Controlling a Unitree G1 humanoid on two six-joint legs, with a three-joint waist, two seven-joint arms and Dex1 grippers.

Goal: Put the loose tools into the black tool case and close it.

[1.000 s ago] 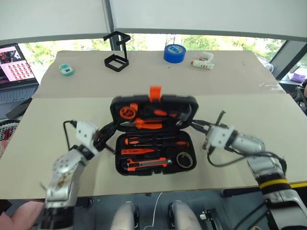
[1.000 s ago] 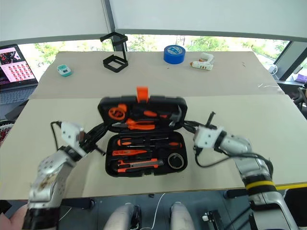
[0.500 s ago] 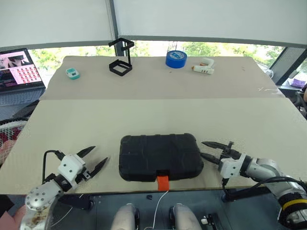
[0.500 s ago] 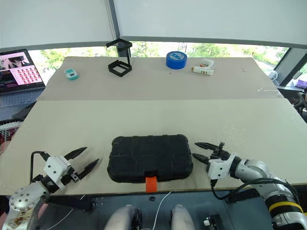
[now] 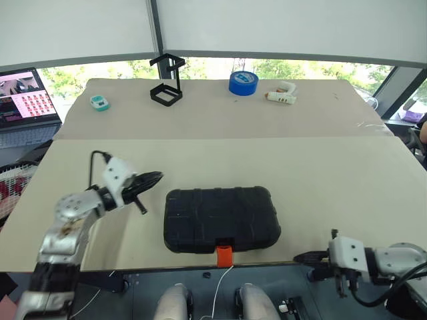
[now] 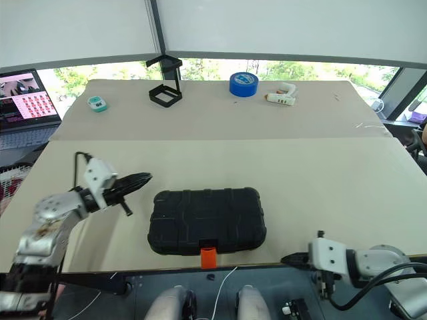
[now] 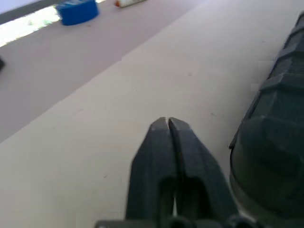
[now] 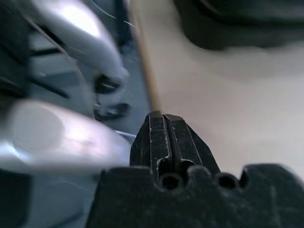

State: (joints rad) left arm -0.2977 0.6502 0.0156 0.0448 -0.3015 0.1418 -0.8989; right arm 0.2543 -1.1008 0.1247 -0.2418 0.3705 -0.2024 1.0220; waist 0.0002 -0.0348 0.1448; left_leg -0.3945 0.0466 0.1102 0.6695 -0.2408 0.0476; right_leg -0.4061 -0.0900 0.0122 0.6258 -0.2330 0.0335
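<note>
The black tool case (image 5: pixel 221 219) lies shut and flat at lower centre of the frame on the worktop (image 5: pixel 320 173), orange latch (image 5: pixel 224 254) facing the near edge. Its contents are hidden, and no loose tools lie around it, so packing looks finished. The left tool (image 5: pixel 151 178), pinched closed and empty, hovers just beside the case's upper left corner. The right tool (image 5: pixel 304 257), also closed and empty, sits off the worktop's near edge at lower right.

We can't see inside the shut black tool case (image 5: pixel 221 218), so its contents are hidden. In the left wrist view the case (image 7: pixel 275 142) is cut off by the frame edge. Laptop (image 5: pixel 23 100) off the table's far left corner is cropped, screen content unreadable.
</note>
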